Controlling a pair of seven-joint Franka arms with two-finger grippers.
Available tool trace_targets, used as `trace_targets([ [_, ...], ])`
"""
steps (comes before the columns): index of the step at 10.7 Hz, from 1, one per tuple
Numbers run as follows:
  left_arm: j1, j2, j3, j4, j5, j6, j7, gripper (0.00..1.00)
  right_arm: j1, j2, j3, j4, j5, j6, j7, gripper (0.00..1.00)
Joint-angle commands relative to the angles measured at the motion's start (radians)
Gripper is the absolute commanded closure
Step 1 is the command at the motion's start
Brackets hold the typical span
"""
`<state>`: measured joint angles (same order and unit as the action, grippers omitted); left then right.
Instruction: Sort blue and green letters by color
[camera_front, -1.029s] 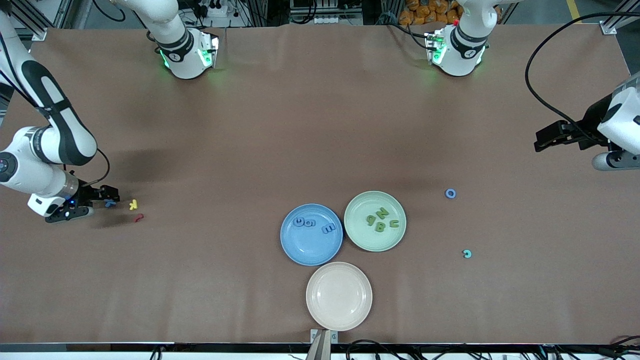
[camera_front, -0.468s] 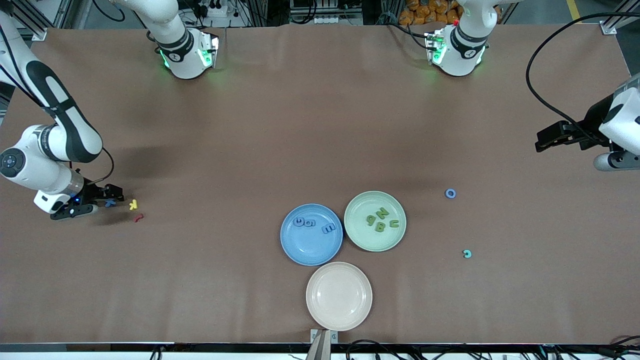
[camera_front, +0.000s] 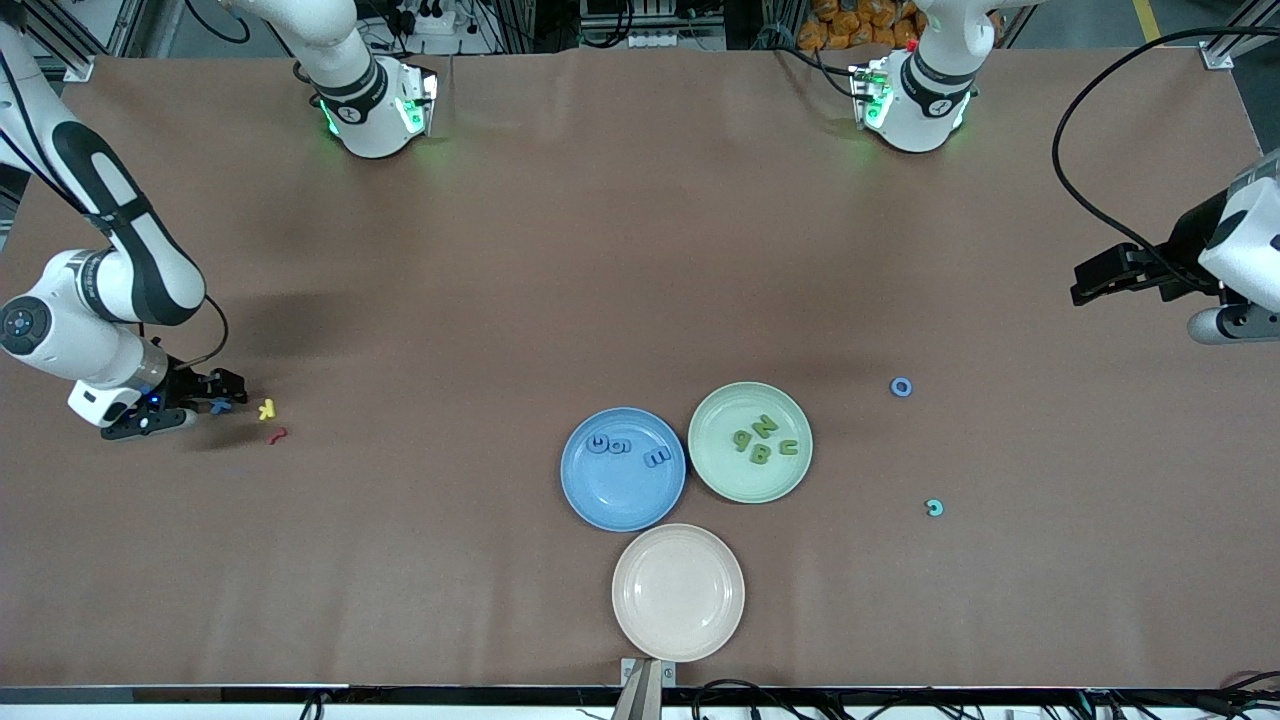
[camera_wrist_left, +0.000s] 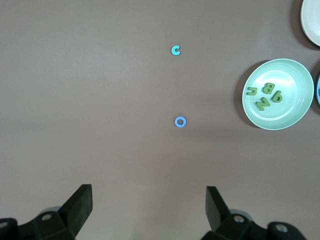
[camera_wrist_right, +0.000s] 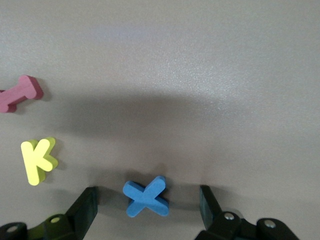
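The right arm is seen shifted slightly; its gripper (camera_wrist_right: 145, 207), jaws spread, straddles a blue X (camera_wrist_right: 146, 196). Seven letters are plated; a blue O (camera_front: 901, 387) remains. The left gripper (camera_wrist_left: 149, 207) waits, jaws spread.

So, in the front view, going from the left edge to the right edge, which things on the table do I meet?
Blue X → yellow K → blue plate → cream plate → green plate → blue O → teal C.
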<state>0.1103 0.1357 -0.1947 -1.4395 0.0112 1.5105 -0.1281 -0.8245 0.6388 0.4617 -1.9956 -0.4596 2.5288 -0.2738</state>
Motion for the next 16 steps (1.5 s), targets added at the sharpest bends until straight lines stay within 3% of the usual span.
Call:
trace_targets([
  [1,0.009,-0.001,0.0,0.002,-0.02,0.008,0.022,0.0,-0.005,-0.014,0.009,-0.011,-0.025,-0.002,0.024,1.0],
  [5,0.009,0.001,0.0,0.001,-0.02,0.01,0.022,0.0,0.001,-0.03,0.017,0.0,-0.025,-0.024,0.028,1.0],
  [7,0.009,0.001,0.0,0.001,-0.02,0.01,0.022,0.0,0.025,-0.031,0.05,0.05,-0.017,-0.135,0.053,1.0],
  [9,0.009,-0.001,0.0,0.002,-0.02,0.01,0.022,0.0,0.016,-0.033,0.151,0.069,-0.016,-0.243,0.178,1.0],
  [13,0.012,0.001,0.001,0.001,-0.022,0.02,0.027,0.0,0.027,-0.027,0.328,0.063,-0.014,-0.275,0.503,1.0],
  [15,0.011,0.001,0.0,0.001,-0.022,0.02,0.027,0.0,0.051,-0.021,0.458,0.064,-0.014,-0.317,0.789,1.0],
  [16,0.011,0.001,0.001,-0.001,-0.022,0.02,0.027,0.0,0.117,-0.022,0.478,0.075,-0.014,-0.317,0.946,1.0],
])
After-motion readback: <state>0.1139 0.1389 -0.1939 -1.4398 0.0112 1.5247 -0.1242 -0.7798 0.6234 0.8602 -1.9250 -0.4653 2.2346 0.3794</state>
